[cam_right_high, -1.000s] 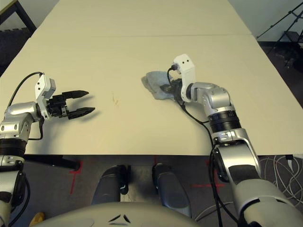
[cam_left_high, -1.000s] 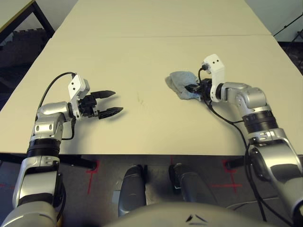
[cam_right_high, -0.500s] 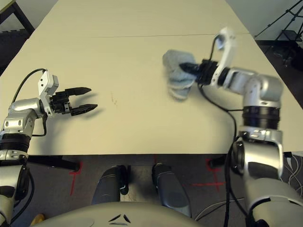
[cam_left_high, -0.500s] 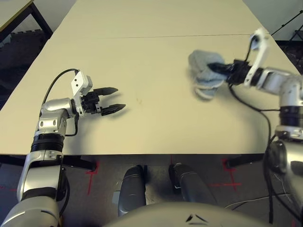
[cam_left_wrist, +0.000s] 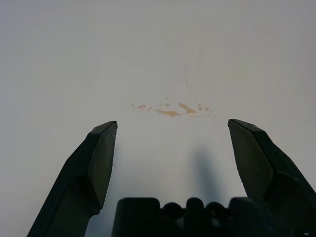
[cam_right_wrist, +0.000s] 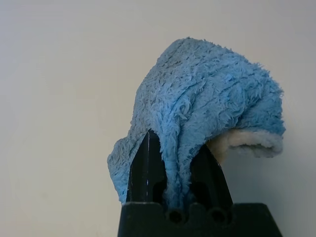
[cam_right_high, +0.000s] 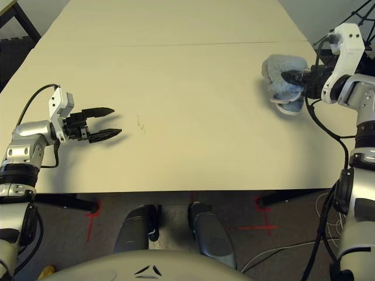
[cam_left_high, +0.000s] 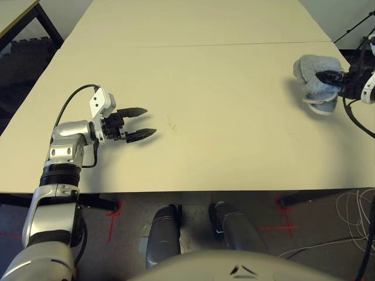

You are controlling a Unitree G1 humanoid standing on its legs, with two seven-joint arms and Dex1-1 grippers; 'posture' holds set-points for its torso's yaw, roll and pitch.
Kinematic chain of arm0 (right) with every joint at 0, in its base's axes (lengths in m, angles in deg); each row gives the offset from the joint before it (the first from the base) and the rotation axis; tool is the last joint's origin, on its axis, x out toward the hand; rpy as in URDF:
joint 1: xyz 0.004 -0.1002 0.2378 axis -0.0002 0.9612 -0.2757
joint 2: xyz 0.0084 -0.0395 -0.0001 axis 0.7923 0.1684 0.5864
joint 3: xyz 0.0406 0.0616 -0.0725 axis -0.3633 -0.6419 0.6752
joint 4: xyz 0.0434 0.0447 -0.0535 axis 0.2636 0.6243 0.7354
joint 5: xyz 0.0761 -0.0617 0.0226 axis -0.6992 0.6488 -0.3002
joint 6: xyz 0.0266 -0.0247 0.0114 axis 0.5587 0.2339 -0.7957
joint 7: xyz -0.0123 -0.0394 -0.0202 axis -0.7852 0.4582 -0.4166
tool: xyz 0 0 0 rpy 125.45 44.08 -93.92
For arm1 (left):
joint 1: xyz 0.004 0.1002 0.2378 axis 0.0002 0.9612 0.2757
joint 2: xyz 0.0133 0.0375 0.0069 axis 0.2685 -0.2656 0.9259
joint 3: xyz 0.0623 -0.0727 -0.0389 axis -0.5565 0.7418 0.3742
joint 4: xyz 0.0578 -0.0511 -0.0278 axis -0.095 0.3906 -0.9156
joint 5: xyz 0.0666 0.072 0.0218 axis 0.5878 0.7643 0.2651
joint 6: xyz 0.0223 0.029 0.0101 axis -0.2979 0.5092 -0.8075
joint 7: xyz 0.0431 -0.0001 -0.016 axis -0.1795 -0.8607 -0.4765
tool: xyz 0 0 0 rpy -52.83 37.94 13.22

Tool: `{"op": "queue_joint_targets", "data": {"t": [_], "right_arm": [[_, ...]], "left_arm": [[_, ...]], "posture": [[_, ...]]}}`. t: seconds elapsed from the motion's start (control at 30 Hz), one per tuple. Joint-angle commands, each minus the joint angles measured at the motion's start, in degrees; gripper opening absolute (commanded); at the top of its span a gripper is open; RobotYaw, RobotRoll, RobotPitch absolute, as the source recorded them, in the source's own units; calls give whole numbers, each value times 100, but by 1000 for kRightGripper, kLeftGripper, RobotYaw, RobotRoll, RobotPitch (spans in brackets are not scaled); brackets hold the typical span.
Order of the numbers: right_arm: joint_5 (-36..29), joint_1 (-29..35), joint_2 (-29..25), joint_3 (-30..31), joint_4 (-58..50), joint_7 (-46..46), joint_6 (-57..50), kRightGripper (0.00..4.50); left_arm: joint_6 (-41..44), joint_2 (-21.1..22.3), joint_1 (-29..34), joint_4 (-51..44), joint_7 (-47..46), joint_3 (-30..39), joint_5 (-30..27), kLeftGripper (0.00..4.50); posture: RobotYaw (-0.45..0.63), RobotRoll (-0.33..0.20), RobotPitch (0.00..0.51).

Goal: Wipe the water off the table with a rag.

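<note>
Now I see the rag (cam_right_high: 285, 82) bunched up and pinched between the closed fingers of my right gripper (cam_right_high: 291, 76), over the far right part of the table (cam_left_high: 222, 82), near its right edge. From the head views I cannot tell if the cloth touches the surface. Well apart, toward the left, the water (cam_left_wrist: 170, 109) lies as small amber spots just in front of my left gripper (cam_left_high: 136, 123), whose fingers are spread wide and hold nothing.
</note>
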State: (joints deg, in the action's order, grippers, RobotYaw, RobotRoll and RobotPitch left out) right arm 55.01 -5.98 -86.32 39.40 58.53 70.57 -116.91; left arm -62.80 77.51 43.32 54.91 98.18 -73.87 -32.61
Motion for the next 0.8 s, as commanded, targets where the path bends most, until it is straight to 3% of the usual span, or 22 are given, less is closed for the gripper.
{"op": "queue_joint_targets", "data": {"t": [0.03, 0.37, 0.5, 0.73, 0.8], "right_arm": [[71, 248, 58, 53, 53, 99, 80, 203], [335, 753, 257, 143, 208, -174, 247, 203], [367, 774, 266, 85, 153, -313, 179, 1525], [137, 351, -318, -289, 9, -96, 135, 4209], [126, 281, -467, -344, 29, -4, 189, 4477]], "left_arm": [[-9, 59, 61, 18, 45, -15, 60, 4500], [24, 90, 44, 17, 62, -29, 66, 4500], [33, 78, -25, 49, 51, -40, 76, 4500], [308, 105, -160, 23, -29, 169, -133, 4500], [457, 91, -208, -14, -114, 298, -251, 4500]], "posture": [[-217, 0, 140], [-225, 0, 141], [-227, 0, 140], [-230, 0, 139], [-231, 0, 141]]}}
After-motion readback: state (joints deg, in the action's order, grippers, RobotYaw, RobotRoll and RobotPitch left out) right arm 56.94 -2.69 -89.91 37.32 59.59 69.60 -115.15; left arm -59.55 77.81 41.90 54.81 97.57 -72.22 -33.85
